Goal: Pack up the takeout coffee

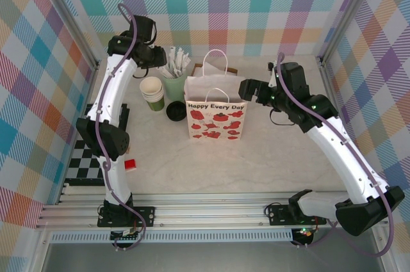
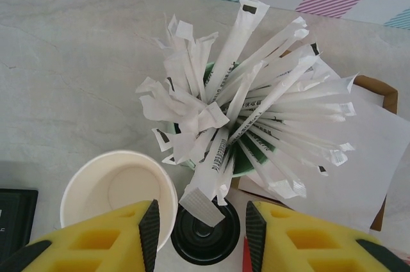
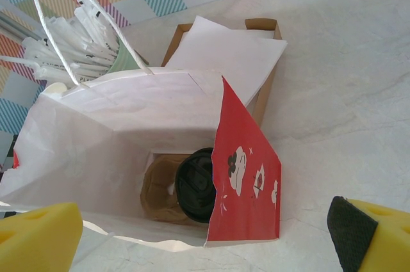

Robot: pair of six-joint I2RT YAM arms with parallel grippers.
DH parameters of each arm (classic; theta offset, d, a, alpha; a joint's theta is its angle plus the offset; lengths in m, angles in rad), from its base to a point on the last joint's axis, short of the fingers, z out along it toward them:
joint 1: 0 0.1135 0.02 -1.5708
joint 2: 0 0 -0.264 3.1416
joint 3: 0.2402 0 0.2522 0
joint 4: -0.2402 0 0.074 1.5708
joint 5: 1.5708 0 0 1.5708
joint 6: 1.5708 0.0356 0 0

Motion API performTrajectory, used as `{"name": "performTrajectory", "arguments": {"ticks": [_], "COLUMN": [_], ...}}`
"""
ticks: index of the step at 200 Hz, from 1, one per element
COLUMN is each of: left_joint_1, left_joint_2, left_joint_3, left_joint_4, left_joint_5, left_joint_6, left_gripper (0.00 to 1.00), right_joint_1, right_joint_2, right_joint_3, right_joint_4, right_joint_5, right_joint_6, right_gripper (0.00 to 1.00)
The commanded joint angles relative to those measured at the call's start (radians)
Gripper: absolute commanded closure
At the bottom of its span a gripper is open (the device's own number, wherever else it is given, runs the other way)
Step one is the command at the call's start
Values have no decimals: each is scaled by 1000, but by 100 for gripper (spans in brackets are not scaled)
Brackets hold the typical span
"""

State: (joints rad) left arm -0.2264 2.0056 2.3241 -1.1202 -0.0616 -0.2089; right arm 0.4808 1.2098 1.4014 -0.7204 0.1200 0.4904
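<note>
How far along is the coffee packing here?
Done, it seems: a black-lidded cup sits in a cardboard holder at the bottom of the paper bag. In hand: the left gripper is above the straws, jaws apart around one wrapped straw. The right gripper is open over the bag. Possibly left: adding that straw.

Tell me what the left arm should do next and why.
Probably close the left fingers on the wrapped straw between them. They stand apart on either side of its end without touching, and the lidded coffee already sits in the paper bag.
</note>
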Motion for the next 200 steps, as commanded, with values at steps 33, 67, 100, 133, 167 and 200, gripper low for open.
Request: {"name": "performTrajectory", "arguments": {"ticks": [33,67,100,133,167,200], "left_joint_1": [16,16,16,16,15,16], "left_joint_2": [17,27,29,44,36,-1], "left_joint_3": [2,3,3,3,4,10], "left_joint_4": [-5,8,8,-3,9,26], "left_joint_5": [0,12,8,7,12,11], "left_joint_6": [-1,0,0,5,9,32], "left_gripper": [63,76,69,70,84,91], "right_joint_1": [-4,-4,-4,-3,-3,-3], "right_joint_2": [-17,-28,-38,-42,-47,-50], "right_joint_3": [-4,-7,-10,-12,-15,-19], "right_joint_4": [-6,-11,-14,-16,-16,-14], "right_joint_5": [-5,5,10,11,14,13], "right_joint_6": [18,16,17,17,18,22], "right_gripper": [0,0,0,0,0,0]}}
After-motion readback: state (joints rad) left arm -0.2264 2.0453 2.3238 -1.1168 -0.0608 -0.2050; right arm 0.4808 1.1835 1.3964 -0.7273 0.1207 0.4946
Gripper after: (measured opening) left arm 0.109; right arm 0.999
